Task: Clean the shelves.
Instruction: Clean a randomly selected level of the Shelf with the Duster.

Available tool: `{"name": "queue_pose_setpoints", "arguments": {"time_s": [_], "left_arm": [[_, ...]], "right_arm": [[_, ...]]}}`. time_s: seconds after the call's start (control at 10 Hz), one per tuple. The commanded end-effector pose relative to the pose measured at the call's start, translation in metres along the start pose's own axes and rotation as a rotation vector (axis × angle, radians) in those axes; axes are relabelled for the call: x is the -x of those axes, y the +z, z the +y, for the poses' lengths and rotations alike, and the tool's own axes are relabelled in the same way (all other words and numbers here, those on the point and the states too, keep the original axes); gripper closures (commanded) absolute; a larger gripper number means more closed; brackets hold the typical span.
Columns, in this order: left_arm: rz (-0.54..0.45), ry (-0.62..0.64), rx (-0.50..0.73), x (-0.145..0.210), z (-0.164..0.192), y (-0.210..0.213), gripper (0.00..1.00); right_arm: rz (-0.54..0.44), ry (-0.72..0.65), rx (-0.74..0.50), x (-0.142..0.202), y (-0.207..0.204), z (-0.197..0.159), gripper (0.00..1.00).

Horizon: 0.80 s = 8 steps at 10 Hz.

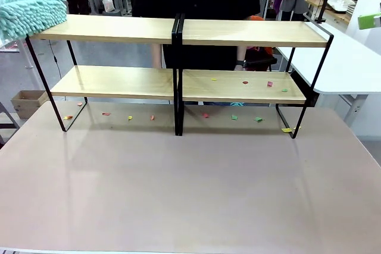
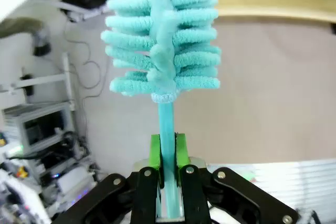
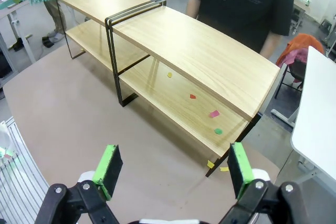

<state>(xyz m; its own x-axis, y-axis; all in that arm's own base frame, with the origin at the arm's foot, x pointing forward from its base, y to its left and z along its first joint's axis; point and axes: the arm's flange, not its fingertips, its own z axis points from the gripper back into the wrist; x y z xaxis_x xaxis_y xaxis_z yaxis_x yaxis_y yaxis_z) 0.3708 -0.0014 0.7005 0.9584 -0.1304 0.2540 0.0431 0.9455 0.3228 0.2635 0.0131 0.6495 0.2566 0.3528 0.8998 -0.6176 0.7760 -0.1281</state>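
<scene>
Left gripper (image 2: 168, 148): clamped shut on a thin duster handle (image 2: 166, 119), which ran out straight along the fingers.
Left pads (image 2: 154, 150): pressed flat on either side of the handle, green, parallel, close together.
Left knuckles: folded inward, black links drawn in tight below the pads.
Right gripper (image 3: 174, 165): stood wide open, held nothing.
Right fingers (image 3: 109, 165): spread well apart, green pads faced each other.
Right wrist: sat high at the near right, tilted down and toward the far left.
</scene>
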Motion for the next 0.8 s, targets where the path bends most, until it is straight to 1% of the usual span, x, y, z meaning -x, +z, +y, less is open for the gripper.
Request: {"name": "queue_pose_setpoints", "arguments": {"time_s": [0.0,0.1,0.2,0.3,0.4,0.5,0.7], "left_arm": [[-0.072,-0.027,-0.222,0.013,-0.011,0.003,0.87],[-0.147,-0.076,-0.198,0.018,-0.016,0.012,0.87],[-0.249,-0.08,-0.149,0.023,-0.016,0.023,0.87],[-0.266,-0.096,-0.081,0.026,-0.011,0.03,0.87],[-0.284,-0.085,-0.045,0.028,-0.005,0.035,0.87],[-0.286,-0.093,0.048,0.032,0.003,0.039,0.87],[-0.25,-0.187,0.348,0.049,0.028,0.05,0.87]], "right_arm": [[-0.005,-0.001,-0.004,-0.001,0.0,-0.001,0.0],[-0.005,-0.001,-0.004,-0.001,0.0,-0.001,0.0],[-0.005,-0.001,-0.004,-0.001,0.0,-0.001,0.0],[-0.005,-0.001,-0.004,-0.001,0.0,-0.001,0.0],[-0.005,-0.001,-0.004,-0.001,0.0,-0.001,0.0],[-0.005,-0.001,-0.004,-0.001,0.0,-0.001,0.0],[-0.005,-0.001,-0.004,-0.001,0.0,-0.001,0.0]]}}
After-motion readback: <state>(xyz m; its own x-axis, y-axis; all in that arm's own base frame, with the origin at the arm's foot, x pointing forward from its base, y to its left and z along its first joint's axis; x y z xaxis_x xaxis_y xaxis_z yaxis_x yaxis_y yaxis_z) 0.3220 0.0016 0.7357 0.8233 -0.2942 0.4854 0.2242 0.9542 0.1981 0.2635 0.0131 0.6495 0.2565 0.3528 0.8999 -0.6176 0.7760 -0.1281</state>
